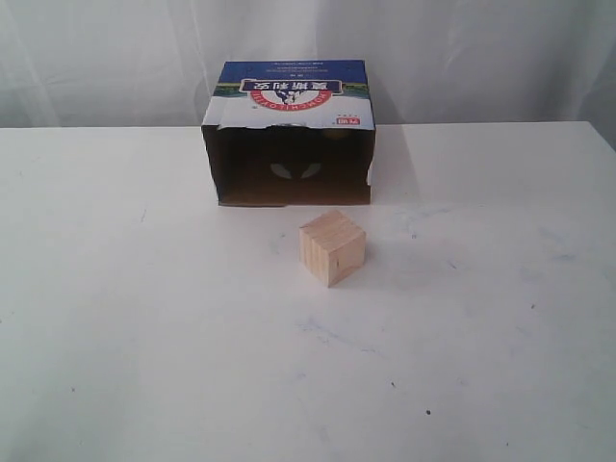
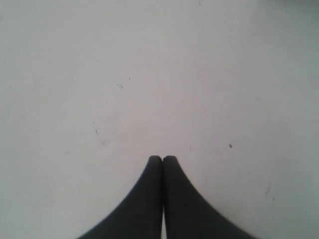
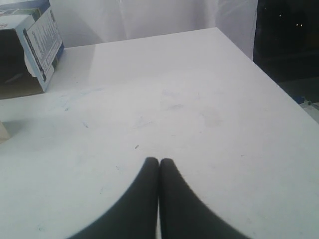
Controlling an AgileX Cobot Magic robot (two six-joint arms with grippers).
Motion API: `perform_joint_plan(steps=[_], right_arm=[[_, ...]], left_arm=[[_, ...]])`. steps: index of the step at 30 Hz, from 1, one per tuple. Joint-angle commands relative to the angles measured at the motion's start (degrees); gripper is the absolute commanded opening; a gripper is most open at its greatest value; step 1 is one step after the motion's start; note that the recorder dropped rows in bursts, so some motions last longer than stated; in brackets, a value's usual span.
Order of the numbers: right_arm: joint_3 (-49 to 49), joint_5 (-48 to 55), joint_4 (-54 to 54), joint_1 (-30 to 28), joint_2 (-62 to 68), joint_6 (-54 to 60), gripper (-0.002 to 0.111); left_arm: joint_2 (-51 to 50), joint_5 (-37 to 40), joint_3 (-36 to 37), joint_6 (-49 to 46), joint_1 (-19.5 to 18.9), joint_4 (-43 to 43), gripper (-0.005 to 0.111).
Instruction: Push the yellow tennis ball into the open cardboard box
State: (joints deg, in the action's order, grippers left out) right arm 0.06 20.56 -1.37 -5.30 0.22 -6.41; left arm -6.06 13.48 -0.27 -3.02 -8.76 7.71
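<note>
Upper centre of the exterior frame: we saw the open cardboard box (image 1: 294, 96) standing on the white counter (image 1: 144, 337), its dark opening turned toward the camera and its blue-and-white printed top with a red logo facing up.
Yellow tennis ball: we could not tell where it lay; the box's dark inside showed only two pale patches and a faint yellowish spot, all too dim for us to name.
Wooden cube (image 1: 332, 247): it sat at the frame's centre, just below the box's opening, near it but apart, with one corner turned toward the camera.
Left jaws: pressed together, black tips touching, over bare counter in the left wrist view.
Right jaws: pressed together likewise; in the right wrist view the box filled the upper left corner, well apart from the tips.
Backdrop: a white curtain (image 1: 481, 58) hung behind the counter.
</note>
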Motion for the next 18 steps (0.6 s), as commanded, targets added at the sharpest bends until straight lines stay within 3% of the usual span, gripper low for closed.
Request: perform_joint_plan(steps=[1,9,15,18], right_arm=[[-0.1,-0.5,-0.1,0.2,-0.2,0.1,0.0],[-0.1,-0.5,-0.1,0.2,-0.2,0.1,0.0],[-0.1,-0.5,-0.1,0.2,-0.2,0.1,0.0],[-0.1,-0.5,-0.1,0.2,-0.2,0.1,0.0]], left_arm=[[6.1,1.4,0.3,0.5,0.2,0.7,0.0],[6.1,15.5,-1.0,6.0,0.3,5.6,0.0],[6.1,15.6,-1.1,6.0,0.3,5.9,0.0],[6.1,11.4,-1.1,4.3,0.3,4.4,0.0]])
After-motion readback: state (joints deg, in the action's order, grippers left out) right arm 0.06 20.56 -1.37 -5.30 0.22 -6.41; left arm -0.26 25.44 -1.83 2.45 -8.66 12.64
